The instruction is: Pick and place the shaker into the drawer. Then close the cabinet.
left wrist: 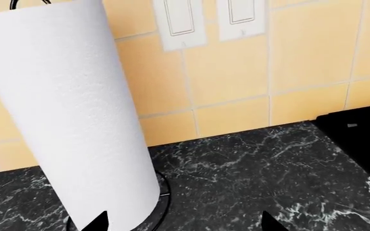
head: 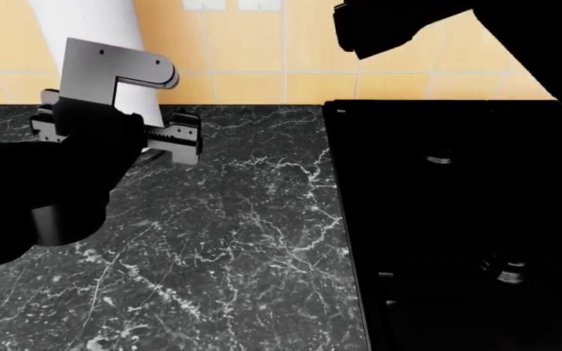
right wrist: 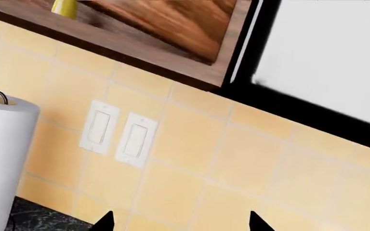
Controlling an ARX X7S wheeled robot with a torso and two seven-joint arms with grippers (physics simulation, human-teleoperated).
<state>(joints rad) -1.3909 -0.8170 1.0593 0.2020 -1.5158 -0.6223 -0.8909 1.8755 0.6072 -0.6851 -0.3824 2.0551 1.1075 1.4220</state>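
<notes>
Paper towel roll (left wrist: pixel 69 115) upright on marble counter (head: pixel 242 241); black cooktop (head: pixel 456 219) beside; wall switches (right wrist: pixel 117 134) on yellow tile.

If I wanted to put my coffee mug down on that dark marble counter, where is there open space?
The widest bare stretch of marble counter lies between the robot's left arm and the black cooktop, running back to the yellow tiled wall. It is crowded at the back left, where the paper towel roll stands on its ring base with the left tool right before it.

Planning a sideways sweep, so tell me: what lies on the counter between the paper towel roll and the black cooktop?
Nothing: in the left wrist view, only bare black marble countertop lies between the paper towel roll and the cooktop.
</notes>
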